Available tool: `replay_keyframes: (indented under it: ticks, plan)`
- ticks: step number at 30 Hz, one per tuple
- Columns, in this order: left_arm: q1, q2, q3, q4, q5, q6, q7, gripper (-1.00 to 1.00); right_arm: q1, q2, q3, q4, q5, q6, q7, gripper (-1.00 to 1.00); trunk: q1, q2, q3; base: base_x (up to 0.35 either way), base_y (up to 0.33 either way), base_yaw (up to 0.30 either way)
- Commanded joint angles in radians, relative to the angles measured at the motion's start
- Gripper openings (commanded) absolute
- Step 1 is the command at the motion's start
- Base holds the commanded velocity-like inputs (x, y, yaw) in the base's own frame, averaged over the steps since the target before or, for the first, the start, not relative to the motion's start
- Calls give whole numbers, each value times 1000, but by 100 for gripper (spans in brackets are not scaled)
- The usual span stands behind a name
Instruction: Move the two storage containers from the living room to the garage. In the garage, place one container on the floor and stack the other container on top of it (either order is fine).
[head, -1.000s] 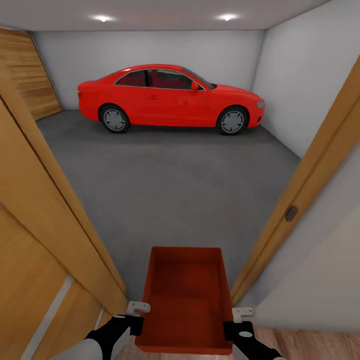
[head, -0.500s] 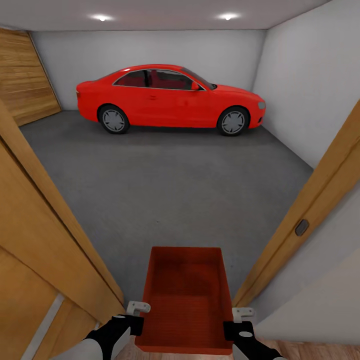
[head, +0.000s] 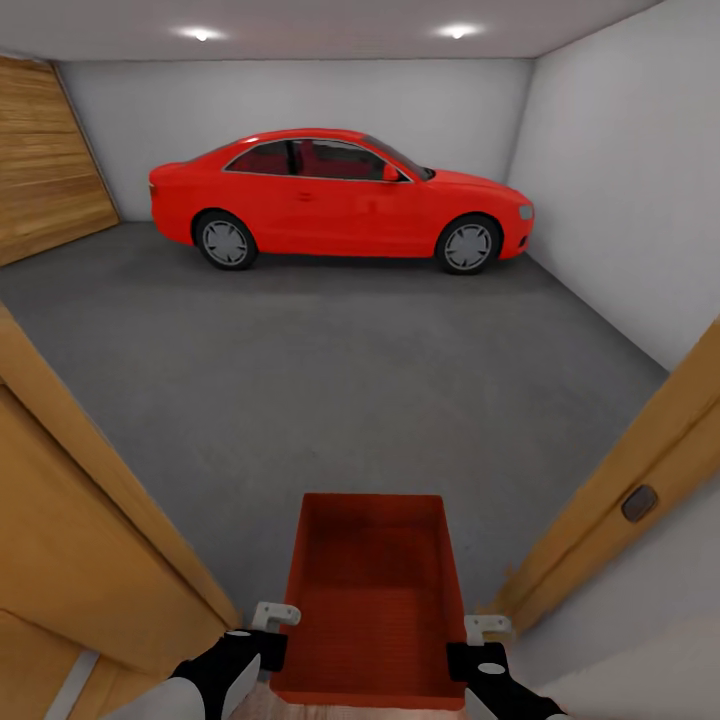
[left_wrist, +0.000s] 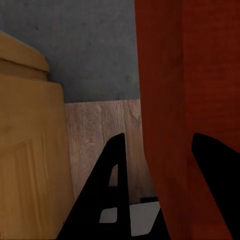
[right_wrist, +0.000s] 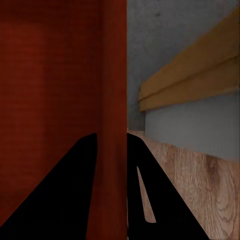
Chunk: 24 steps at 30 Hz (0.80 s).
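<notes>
1. One orange-red container (head: 370, 600) is up off the ground, carried lengthwise between both arms in the doorway to the garage.
2. Its left wall sits between the fingers of the left gripper (head: 270, 640), and the left wrist view shows that wall (left_wrist: 165, 125) pinched between the two dark fingers (left_wrist: 107, 200).
3. On the other side, the right gripper (head: 475, 645) is closed on the right wall in the same way (the right wrist view shows the thin wall (right_wrist: 112, 100) running straight down between its fingers).
4. Ahead lies the grey concrete floor (head: 330, 380), with a red car (head: 335, 195) parked well away by the far wall.
5. Wooden door frames (head: 90, 500) stand close on either side of the container.
6. By my reading, the carrying step is nearly over. The next move calls for rolling clear of the frame, then lowering the container level onto the concrete and opening both grips.
7. After that, the second container has to be fetched and stacked on top.
</notes>
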Motion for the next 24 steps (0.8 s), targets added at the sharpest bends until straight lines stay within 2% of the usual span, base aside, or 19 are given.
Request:
replay_keyframes:
  ticks: [1,24]
  plan:
    - [0,0,0,-2,-18,6,4,-100,-1,0,-7,-1,-3,-5,-4,-100,1,-1,-1,323,0,0]
    - [0,2,0,-2,-18,6,4,-100,-1,0,-7,-1,-3,-5,-4,-100,1,-1,-1,323,0,0]
